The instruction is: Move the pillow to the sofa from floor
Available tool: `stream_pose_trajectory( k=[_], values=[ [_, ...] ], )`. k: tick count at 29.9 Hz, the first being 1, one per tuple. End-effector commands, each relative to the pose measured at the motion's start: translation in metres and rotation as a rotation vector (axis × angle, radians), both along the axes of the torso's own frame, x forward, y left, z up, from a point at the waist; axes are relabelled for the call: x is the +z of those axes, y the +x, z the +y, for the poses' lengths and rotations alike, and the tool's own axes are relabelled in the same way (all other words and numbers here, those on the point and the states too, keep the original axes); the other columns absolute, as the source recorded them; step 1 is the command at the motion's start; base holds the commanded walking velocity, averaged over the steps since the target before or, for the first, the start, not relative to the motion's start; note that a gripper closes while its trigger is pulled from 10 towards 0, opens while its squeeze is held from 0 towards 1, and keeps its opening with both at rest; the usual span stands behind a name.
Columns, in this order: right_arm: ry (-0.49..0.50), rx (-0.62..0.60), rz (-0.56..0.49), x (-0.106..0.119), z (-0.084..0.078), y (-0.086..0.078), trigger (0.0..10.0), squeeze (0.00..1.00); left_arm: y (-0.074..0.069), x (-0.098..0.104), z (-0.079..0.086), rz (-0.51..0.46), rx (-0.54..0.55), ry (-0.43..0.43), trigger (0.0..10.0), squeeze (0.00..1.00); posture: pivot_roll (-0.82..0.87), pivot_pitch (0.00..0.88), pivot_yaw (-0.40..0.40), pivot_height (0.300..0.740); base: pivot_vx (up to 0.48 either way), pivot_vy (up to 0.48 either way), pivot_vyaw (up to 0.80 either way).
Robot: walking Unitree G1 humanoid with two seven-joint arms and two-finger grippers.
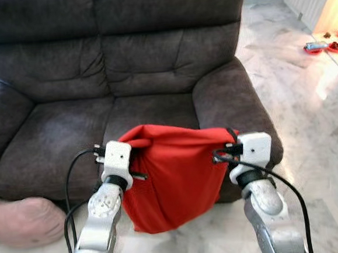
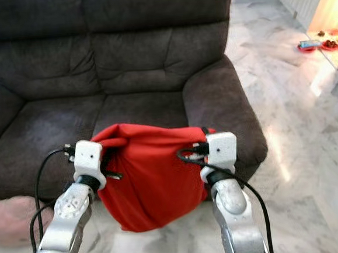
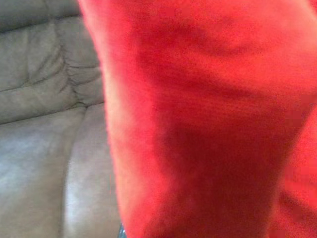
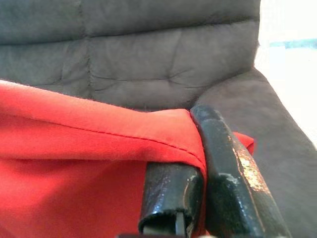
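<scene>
The dark grey sofa [image 1: 118, 78] fills twelve o'clock, its seat bare; the red pillow [image 1: 173, 179] hangs off the marble floor [image 1: 308, 109] between both arms, just before the seat's front edge; the right tool [image 4: 198, 163] is clamped on the pillow's top seam at three o'clock; the left tool [image 1: 134, 164] grips the nine o'clock edge. Best done by raising both tools level, carrying forward over the seat, then releasing together.

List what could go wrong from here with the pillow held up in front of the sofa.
The right end effector pinches only the red pillow's thin top seam, so the fabric may slip free. The pillow sags below the sofa seat edge and may catch on its front. A person's hand rests near the left arm's path.
</scene>
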State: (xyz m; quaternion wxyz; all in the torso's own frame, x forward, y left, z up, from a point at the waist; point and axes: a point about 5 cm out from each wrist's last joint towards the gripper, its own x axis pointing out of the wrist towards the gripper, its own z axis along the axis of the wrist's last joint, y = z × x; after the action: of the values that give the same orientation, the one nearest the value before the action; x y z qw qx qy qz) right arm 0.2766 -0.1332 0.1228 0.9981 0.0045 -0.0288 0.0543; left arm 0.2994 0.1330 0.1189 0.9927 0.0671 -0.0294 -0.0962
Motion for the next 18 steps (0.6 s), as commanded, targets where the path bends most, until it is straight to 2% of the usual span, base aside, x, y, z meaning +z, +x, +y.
stream_pose_trajectory(
  k=[1,6,18],
  values=[
    [0.02,-0.009,-0.097,0.0202,-0.0016,0.0023,10.0,0.0,0.002,0.0136,-0.0014,-0.063,-0.008,-0.013,10.0,0.0,-0.14,0.094,0.038,0.739,0.0,-0.262,0.0],
    [0.031,-0.031,-0.085,0.0197,-0.0037,0.0038,10.0,0.0,0.0021,0.0134,-0.0011,-0.06,-0.009,-0.019,10.0,0.0,-0.13,0.092,0.037,0.739,0.0,-0.1,0.0],
    [0.029,-0.021,-0.084,0.0196,-0.0035,0.0039,10.0,0.0,0.0024,0.0123,-0.0002,-0.053,0.001,-0.028,10.0,0.0,-0.14,0.088,0.035,0.739,0.0,0.0,-0.78]
  ],
)
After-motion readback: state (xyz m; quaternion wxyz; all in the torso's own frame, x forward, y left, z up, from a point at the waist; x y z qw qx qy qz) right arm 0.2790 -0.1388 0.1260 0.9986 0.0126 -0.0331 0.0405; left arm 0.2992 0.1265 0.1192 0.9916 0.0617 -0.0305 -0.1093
